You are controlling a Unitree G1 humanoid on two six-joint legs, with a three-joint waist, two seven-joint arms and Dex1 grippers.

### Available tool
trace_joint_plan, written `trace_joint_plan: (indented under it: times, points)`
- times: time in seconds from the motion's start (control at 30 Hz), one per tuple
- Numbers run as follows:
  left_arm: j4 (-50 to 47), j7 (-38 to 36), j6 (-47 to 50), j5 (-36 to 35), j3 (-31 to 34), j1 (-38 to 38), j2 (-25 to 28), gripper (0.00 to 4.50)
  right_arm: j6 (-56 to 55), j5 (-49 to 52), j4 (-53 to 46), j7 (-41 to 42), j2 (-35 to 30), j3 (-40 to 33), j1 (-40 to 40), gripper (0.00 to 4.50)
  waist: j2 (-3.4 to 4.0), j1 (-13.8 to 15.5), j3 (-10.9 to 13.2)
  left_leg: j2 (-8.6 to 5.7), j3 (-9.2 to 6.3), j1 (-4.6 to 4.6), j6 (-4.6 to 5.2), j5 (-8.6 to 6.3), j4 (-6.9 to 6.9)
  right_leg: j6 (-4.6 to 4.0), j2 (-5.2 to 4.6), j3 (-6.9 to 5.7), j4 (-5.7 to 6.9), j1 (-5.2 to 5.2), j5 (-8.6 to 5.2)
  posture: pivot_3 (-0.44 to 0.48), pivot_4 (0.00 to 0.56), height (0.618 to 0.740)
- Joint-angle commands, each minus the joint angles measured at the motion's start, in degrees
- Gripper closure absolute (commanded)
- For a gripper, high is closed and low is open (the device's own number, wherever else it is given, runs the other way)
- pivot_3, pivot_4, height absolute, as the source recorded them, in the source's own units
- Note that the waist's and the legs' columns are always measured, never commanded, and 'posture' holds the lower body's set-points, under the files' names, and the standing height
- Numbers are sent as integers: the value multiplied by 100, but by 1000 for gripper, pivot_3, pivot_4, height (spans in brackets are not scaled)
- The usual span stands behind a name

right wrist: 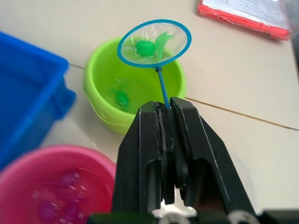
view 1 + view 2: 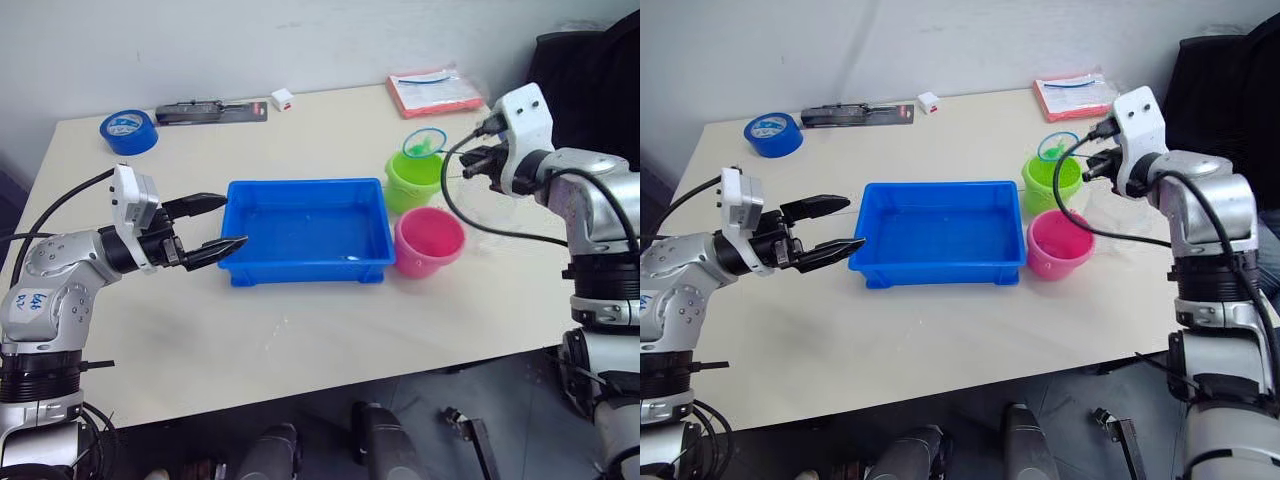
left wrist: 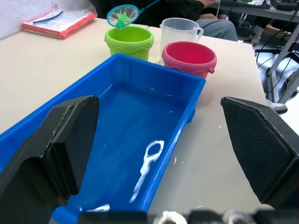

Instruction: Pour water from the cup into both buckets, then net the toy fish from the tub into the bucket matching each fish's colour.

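Tub: one blue tub (image 2: 305, 232) sits mid-table, holding shallow water; no fish can be made out in it.
Left gripper: left gripper (image 2: 208, 226) hangs just off the tub's left end, its two black fingers spread wide and empty, one fingertip (image 2: 236, 243) close to the tub's wall.
Pink bucket: pink bucket (image 2: 429, 241) stands against the tub's right end, nearest the table's front; the right wrist view shows several dim pink fish (image 1: 53, 199) under its water, their number unclear.
Green bucket: green bucket (image 2: 412, 180) stands just behind the pink one; one green fish (image 1: 121, 98) lies blurred in its water.
Net: one net (image 1: 154, 43) is poised above the green bucket's far rim with one green fish (image 1: 148, 46) in its mesh.
Right gripper: right gripper (image 1: 167, 110) is clamped on the net's thin handle, fingers pressed against it.
Cup: clear cup (image 3: 180, 31) stands behind the pink bucket in the left wrist view; it is faint and hard to pick out from the head camera.
Far clutter: one blue tape roll (image 2: 128, 131), one dark packaged tool (image 2: 211, 111), one small white block (image 2: 282, 98) and one red-edged packet (image 2: 435, 92) line the table's back edge.
Open room: bare table (image 2: 300, 330) runs wide in front of the tub and behind it up to the clutter.
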Motion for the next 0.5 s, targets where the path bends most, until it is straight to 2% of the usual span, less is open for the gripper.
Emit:
trace_joint_plan:
  times: [0.03, 0.27, 0.5]
  points:
    - [-144, -41, -68, -4, 97, -3, 55, 0, -793, -586, -351, 44, -372, 326, 119, 3706, 0, 1, 0, 0, 0, 0, 0, 0, 0, 0, 0, 0, 1, 0, 0, 0, 150, 740]
    - [-73, -89, -87, 44, -5, -74, 20, 0, -2229, -1971, -503, -57, -958, 1165, 522, 3706, 0, 4, 0, 1, 0, 0, 0, 0, 2, 0, 1, -1, 1, 1, 0, 0, 150, 740]
    - [-11, -144, -74, 50, -88, -133, 23, 0, -3226, -2927, -723, -276, -1109, 1372, 882, 3706, 0, 2, 0, 2, 3, 0, 0, 0, 0, 0, 4, 2, 0, -1, 0, 0, 150, 740]
